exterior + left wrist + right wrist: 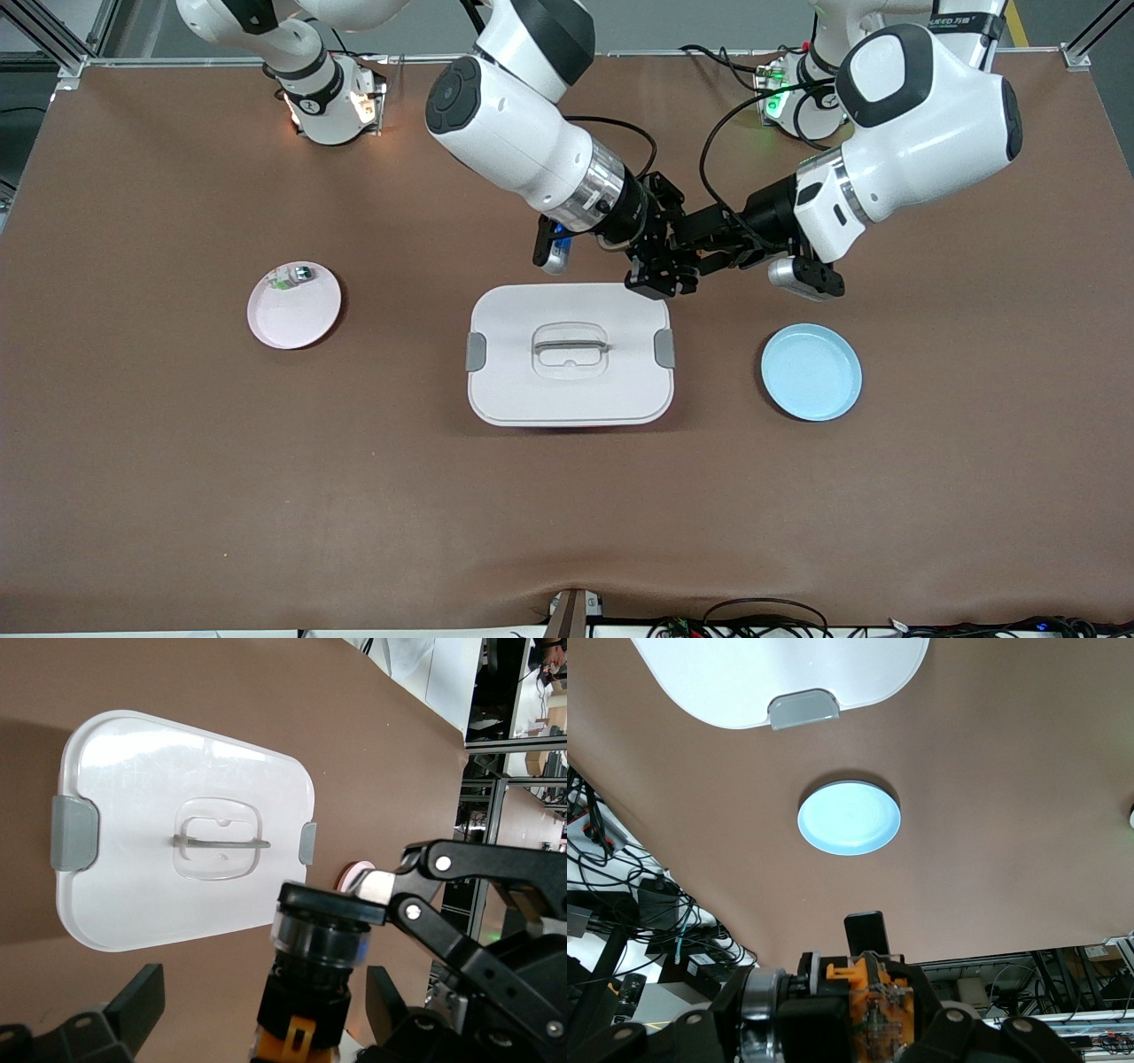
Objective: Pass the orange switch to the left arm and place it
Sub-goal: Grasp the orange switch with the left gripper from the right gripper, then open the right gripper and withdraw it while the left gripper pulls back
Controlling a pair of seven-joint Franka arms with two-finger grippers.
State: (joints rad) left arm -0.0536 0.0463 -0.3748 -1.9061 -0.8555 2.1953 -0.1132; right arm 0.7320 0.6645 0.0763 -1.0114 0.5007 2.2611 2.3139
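Observation:
The orange switch (684,258), with a black body and an orange end, is held in the air over the edge of the white box (567,394) that lies farther from the front camera. My right gripper (660,270) is shut on it; the right wrist view shows the orange end (873,997) between its jaws. My left gripper (695,248) is open around the switch (319,974), with one finger (133,1010) on either side and a gap between each finger and the part. The box also shows in the left wrist view (133,797).
A blue plate (811,372) lies beside the box toward the left arm's end. A pink plate (292,315) toward the right arm's end carries a small green-silver part (292,276). Brown table mat lies all around.

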